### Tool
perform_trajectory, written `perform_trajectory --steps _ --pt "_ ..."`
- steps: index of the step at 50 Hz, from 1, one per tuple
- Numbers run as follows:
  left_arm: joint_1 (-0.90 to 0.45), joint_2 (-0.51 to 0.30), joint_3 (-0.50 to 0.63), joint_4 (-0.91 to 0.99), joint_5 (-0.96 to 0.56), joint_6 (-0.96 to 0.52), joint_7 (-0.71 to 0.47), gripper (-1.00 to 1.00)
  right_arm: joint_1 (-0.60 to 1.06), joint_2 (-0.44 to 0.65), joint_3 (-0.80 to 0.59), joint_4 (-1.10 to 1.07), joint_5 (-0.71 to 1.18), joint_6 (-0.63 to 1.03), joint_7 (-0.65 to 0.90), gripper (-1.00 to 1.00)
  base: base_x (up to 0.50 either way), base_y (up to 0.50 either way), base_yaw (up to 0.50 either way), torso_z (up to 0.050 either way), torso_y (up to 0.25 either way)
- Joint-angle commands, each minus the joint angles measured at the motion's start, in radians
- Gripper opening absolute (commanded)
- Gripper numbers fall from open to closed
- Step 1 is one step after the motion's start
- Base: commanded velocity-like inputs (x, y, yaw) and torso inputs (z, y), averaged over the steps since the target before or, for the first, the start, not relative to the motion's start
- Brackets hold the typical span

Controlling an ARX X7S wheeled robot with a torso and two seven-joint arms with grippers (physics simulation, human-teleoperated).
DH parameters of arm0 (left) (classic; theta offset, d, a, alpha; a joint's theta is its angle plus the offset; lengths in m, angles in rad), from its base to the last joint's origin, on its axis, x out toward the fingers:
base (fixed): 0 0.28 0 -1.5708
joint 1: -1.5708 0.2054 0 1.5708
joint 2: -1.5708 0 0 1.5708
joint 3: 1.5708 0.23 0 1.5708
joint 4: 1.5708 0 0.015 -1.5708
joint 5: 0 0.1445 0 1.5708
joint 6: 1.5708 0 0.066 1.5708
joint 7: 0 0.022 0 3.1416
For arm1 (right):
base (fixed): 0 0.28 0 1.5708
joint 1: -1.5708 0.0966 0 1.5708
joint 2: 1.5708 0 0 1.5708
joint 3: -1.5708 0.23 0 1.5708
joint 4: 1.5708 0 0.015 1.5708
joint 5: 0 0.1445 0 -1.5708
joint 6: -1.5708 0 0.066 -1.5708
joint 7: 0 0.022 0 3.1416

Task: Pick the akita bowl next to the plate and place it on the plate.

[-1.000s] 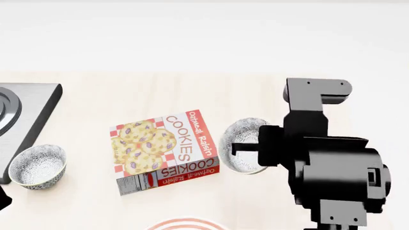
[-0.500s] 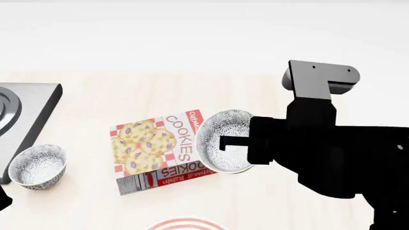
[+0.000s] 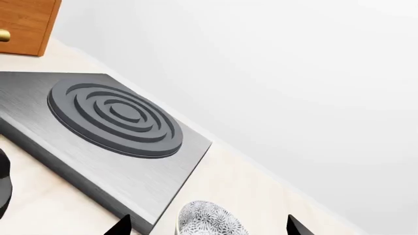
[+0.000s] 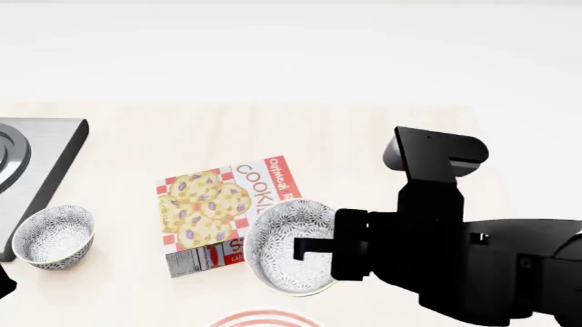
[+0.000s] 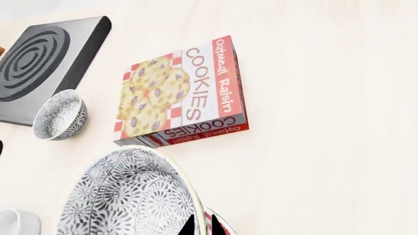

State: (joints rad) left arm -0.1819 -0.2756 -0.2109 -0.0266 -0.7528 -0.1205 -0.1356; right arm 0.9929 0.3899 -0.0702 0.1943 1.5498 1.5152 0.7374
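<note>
Carried nearer the plate (image 4: 266,317), akita bowl (image 4: 289,246) sits clamped in right pincer (image 4: 314,253).

R arm: reaching leftward, raised | R claw (image 4: 304,251): clamped on bowl rim | L claw: state unclear

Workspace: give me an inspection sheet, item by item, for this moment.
Surface: pale wooden counter, white wall behind.
Job's things: akita bowl held off the counter in the right gripper, tilted, overlapping the cookie box in the head view; plate only a sliver at the frame's bottom edge, nothing seen on it.
Clutter: cookie box lying flat; second patterned bowl beside the stove plate; white cup at the right wrist view's edge.
Grippers: right shut on the bowl's rim; left gripper open, only fingertips visible.
Cables: nothing seen.
Surroundings: wooden cabinet with brass knob.
</note>
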Motion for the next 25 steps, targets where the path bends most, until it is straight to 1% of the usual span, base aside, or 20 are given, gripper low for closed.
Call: perform_trajectory --steps 1,8,20,25 --pt "-0.001 -0.001 0.003 -0.004 -0.002 0.004 0.0 1.0 -0.046 0.011 -0.008 0.005 0.105 -0.023 0.019 -1.0 0.0 0.0 0.0 0.0 0.0" --pt "-0.002 -0.002 0.005 -0.008 -0.002 0.007 0.001 1.0 -0.059 0.013 -0.025 0.008 0.12 -0.033 0.017 -1.0 0.0 0.0 0.0 0.0 0.0" --pt "-0.002 -0.002 0.007 -0.015 -0.002 0.015 0.004 1.0 -0.079 0.012 -0.068 -0.003 0.077 -0.06 -0.06 -1.0 0.0 0.0 0.0 0.0 0.001" --pt "-0.003 -0.001 0.009 -0.026 0.001 0.024 0.011 1.0 -0.097 0.013 -0.077 -0.02 0.094 -0.059 -0.053 -1.0 0.0 0.0 0.0 0.0 0.0"
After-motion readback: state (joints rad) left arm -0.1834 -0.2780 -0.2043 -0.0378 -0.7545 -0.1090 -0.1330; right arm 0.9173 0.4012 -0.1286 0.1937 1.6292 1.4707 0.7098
